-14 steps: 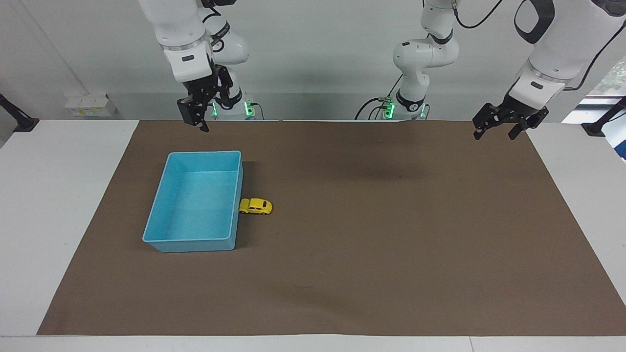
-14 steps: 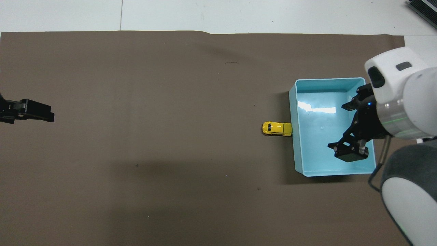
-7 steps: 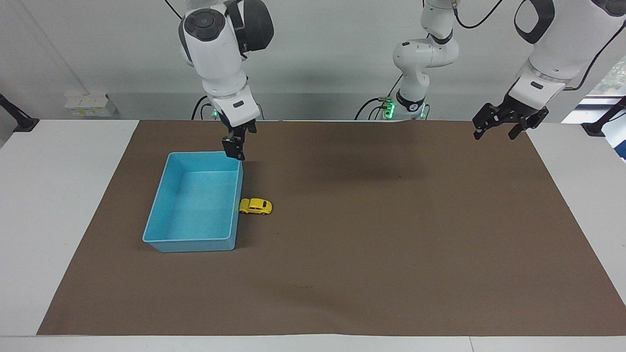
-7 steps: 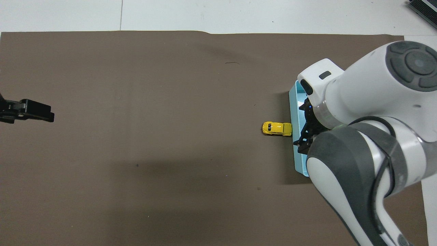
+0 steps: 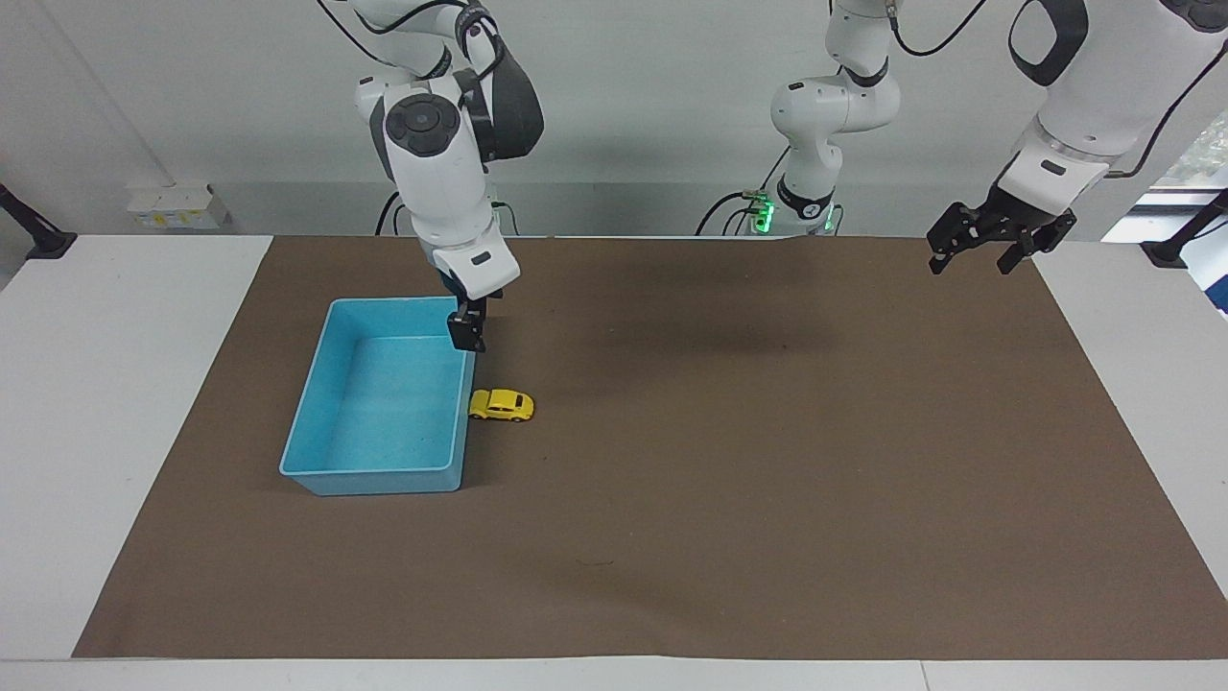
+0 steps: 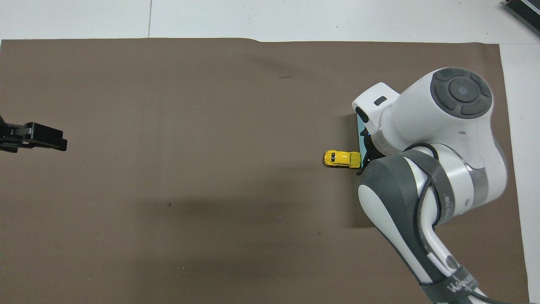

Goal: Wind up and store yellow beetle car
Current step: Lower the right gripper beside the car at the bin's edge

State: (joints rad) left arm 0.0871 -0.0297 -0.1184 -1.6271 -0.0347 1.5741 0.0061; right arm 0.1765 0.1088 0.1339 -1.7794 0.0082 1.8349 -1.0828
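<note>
The yellow beetle car stands on the brown mat, its end touching the long wall of the blue tray that faces the left arm's end. In the overhead view the right arm covers all of the tray but a sliver. My right gripper hangs open and holds nothing. It points down over the tray's rim at the corner closest to the robots, well above the car's level. My left gripper waits open and holds nothing. It hangs over the mat at the left arm's end.
The brown mat covers most of the white table. Nothing lies in the tray. The right arm's elbow and forearm hang above the tray in the overhead view.
My right arm has come down, bringing its gripper over the tray's rim beside the car. Left arm, car and tray have not moved.
</note>
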